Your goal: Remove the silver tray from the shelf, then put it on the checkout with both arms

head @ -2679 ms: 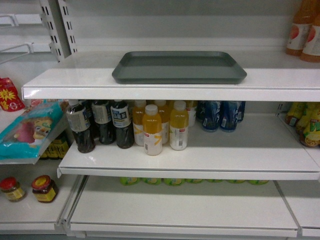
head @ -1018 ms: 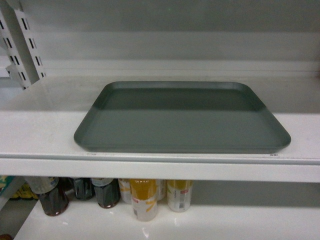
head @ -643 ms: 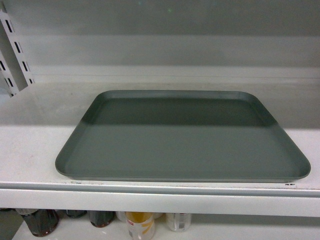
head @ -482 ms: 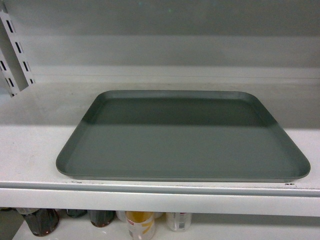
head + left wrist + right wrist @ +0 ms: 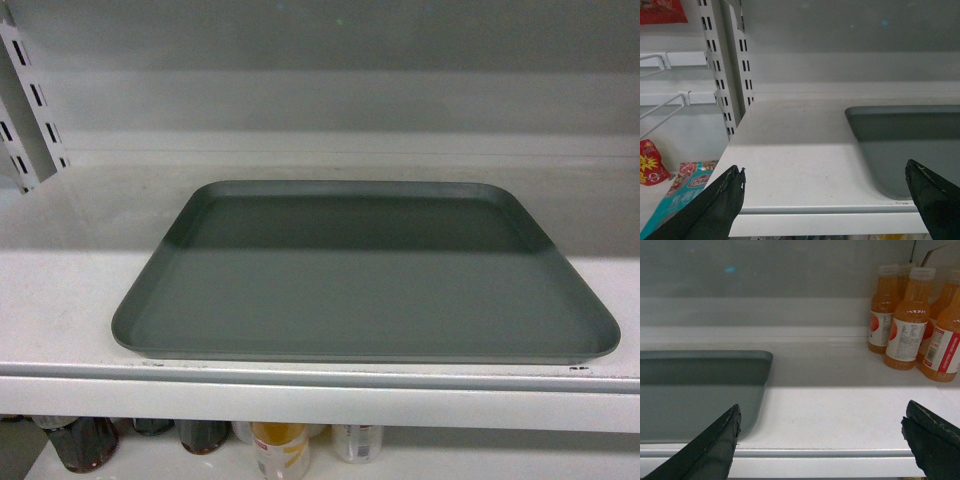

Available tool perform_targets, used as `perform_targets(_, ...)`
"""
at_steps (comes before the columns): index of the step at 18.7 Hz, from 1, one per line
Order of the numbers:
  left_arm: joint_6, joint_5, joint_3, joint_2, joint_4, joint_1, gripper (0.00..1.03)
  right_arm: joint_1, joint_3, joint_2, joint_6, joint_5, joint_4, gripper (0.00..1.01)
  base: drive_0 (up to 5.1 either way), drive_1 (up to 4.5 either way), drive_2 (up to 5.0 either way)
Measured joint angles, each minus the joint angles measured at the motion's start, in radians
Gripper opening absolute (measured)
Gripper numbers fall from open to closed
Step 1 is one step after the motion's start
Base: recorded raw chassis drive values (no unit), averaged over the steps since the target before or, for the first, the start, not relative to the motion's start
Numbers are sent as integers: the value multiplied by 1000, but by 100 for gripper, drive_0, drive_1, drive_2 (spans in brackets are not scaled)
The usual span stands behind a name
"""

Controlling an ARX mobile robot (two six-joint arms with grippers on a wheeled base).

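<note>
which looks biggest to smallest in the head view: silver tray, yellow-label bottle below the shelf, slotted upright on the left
1. silver tray, by far the largest.
2. slotted upright.
3. yellow-label bottle.
The upright and the bottle are both cut off by the frame edges, so their order is unsure.

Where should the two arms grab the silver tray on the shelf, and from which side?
Probably the short ends. The silver tray lies flat on the shelf with a low raised rim, so each open end effector can pinch that rim: left at its left edge, right at its right.

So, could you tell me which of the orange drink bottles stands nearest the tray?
The leftmost orange bottle, at the back of the group, is closest to the silver tray; the others stand further right.
</note>
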Motion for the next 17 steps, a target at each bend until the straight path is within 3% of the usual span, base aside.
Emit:
perform_targets(5,0,0,0,0,0,0,98,0,0,0,0,0,0,98,0,0,0)
perform_targets(6,-1,-2,12,9,-49,0,98,0,0,0,0,0,0,98,0,0,0)
perform_targets(7,-6,1,64,82,-179,-2,98,11,8,8,23,31,-44,98,0,0,0)
perform_targets(8,-19,8,108,186,-211,-7,98,21,21,68,70,66,-72,98,0,0,0)
perform_targets(9,-20,11,122,257,-159,-19,98,7,22,148,108,60,-29,98,0,0,0)
perform_targets(11,-21,19,131,360,-27,-43,98,-36,27,262,143,-11,108,98,0,0,0)
perform_targets(13,-35,22,174,527,143,-67,98,-37,62,458,143,-69,290,98,0,0,0)
perform_targets(17,-53,45,259,922,459,-102,98,-19,178,976,132,-107,742,98,0,0,0)
